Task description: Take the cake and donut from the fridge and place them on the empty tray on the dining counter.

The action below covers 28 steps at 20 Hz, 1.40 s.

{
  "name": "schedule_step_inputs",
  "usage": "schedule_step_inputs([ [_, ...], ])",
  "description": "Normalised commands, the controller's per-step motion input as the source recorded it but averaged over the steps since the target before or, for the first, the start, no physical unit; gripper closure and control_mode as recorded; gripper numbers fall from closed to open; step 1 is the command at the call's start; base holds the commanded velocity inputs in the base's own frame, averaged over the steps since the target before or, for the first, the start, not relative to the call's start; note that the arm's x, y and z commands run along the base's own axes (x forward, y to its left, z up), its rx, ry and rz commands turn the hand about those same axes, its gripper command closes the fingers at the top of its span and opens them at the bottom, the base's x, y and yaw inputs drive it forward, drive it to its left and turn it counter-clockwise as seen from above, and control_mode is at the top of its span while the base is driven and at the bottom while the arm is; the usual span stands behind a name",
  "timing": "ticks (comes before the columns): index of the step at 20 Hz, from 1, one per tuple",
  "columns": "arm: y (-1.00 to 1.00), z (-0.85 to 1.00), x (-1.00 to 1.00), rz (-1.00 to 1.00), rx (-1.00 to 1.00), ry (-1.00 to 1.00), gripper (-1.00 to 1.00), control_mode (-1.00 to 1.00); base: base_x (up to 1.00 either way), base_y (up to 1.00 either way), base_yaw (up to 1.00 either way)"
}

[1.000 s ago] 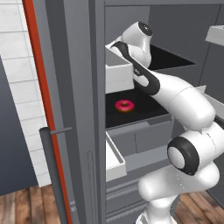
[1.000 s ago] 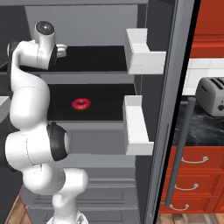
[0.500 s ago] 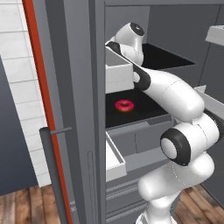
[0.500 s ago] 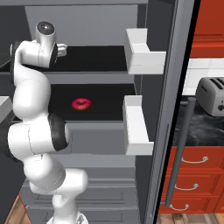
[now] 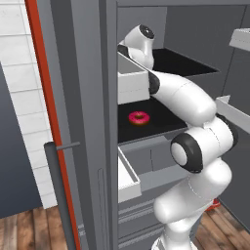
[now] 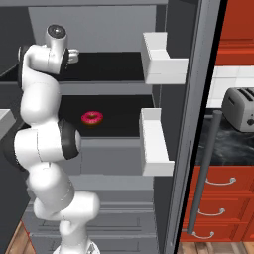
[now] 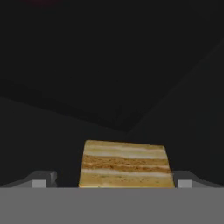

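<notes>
I have the arm reaching into the open fridge [image 6: 178, 124] at the level of its upper black shelf [image 6: 114, 67]. In my hand view the hand [image 7: 111, 183] stands wide, one fingertip [image 7: 41, 180] on either side of the cake [image 7: 124, 164], a tan layered block that lies between them on the dark shelf; I cannot tell whether the tips touch it. The donut [image 5: 138, 117], pink-iced, lies on the lower shelf [image 5: 156, 122], about midway between its front and back edges. White door bins [image 6: 161, 64] flank the opening, and a toaster [image 6: 240, 109] stands outside.
</notes>
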Motion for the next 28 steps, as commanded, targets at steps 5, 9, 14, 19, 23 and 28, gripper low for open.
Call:
schedule_step_inputs([
  [5,0.30,-0.14,0.13,0.00,-0.07,0.02,-1.00,-1.00,0.00,0.00,0.00],
  [9,0.13,-0.16,0.13,0.00,-0.05,0.02,-1.00,-1.00,0.00,0.00,0.00],
  [14,0.00,-0.12,0.09,0.00,-0.01,0.02,1.00,-1.00,0.00,0.00,0.00],
  [19,-0.28,-0.09,-0.23,0.00,0.13,-0.07,1.00,-1.00,0.00,0.00,0.00],
  [23,-0.28,-0.19,-0.59,0.00,0.18,-0.23,1.00,-1.00,0.00,0.00,0.00],
  [28,-0.23,0.06,-0.96,0.00,0.03,-0.10,1.00,-1.00,0.00,0.00,0.00],
])
